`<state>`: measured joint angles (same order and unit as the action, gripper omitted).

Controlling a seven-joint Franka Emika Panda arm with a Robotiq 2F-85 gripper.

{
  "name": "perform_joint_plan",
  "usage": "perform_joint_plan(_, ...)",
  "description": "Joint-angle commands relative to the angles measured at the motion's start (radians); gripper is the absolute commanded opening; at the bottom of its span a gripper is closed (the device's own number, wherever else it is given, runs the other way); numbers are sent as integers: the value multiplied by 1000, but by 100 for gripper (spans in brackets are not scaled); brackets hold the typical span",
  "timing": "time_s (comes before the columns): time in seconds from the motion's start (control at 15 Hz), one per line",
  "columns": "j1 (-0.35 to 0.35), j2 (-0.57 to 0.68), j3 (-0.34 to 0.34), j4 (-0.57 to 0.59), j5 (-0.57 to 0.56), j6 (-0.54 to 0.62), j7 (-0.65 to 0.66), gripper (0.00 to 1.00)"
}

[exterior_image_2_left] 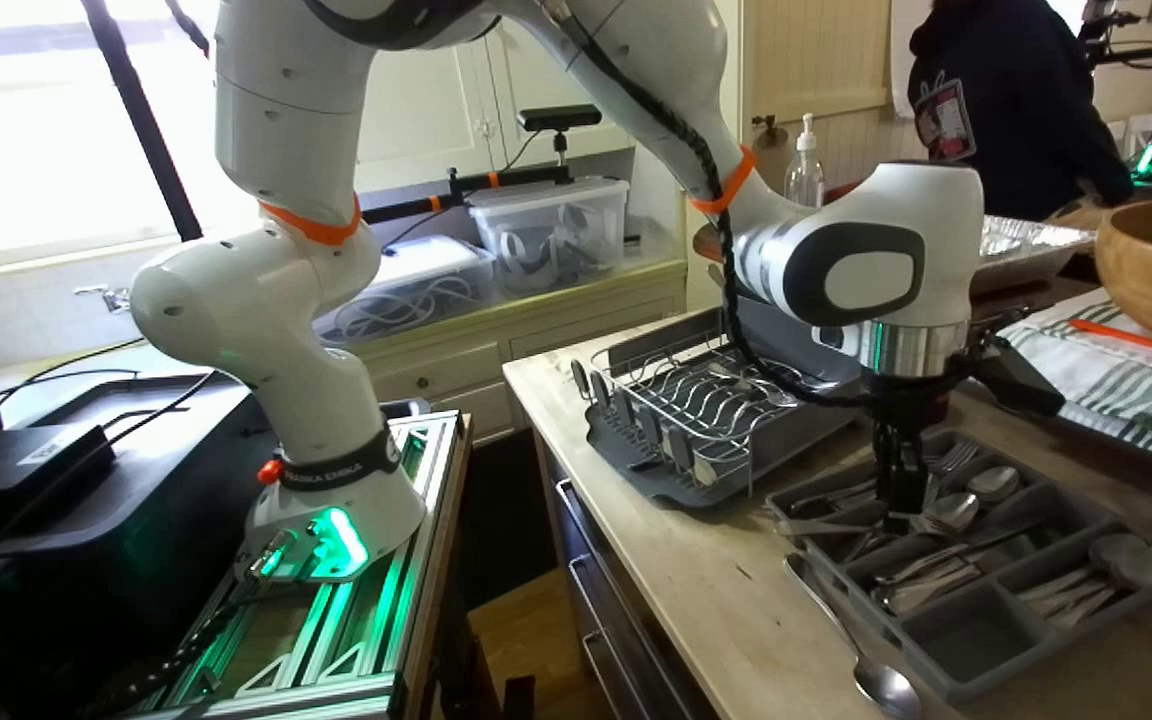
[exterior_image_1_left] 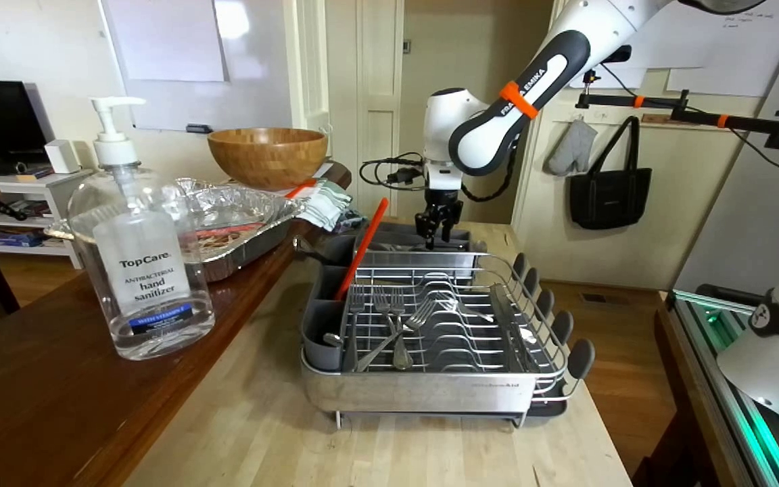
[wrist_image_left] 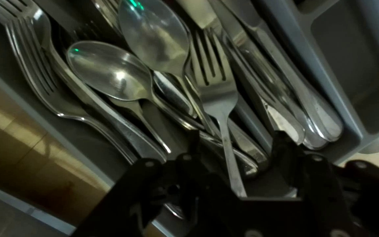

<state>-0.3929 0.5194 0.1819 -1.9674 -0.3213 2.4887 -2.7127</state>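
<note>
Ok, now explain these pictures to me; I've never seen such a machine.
It is a robot arm ending in a black pincer. Two pictures are taken from outside it; the close-up comes from its wrist, looking at cutlery in a grey tray. The tray stands on the counter with a rack, and a loose spoon lies beside the tray. In the close-up a fork shows between the pincer's parted fingers, but it does not look held.
</note>
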Motion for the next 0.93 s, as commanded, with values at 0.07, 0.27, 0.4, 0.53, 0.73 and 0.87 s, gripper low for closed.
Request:
perform_joint_plan(0.07,81,-7,-88,-19,56,16,-39,57)
perform_joint_plan(0.27,99,4,-111,-12,66,15,-41,52)
perform_joint_plan(0.4,107,9,-121,-7,67,13,-43,51)
perform_joint_plan(0.53,114,15,-127,0,64,10,-44,50)
perform_joint_plan(0.73,123,20,-132,0,58,8,-46,47)
perform_joint_plan(0.87,127,23,-131,2,56,8,-45,46)
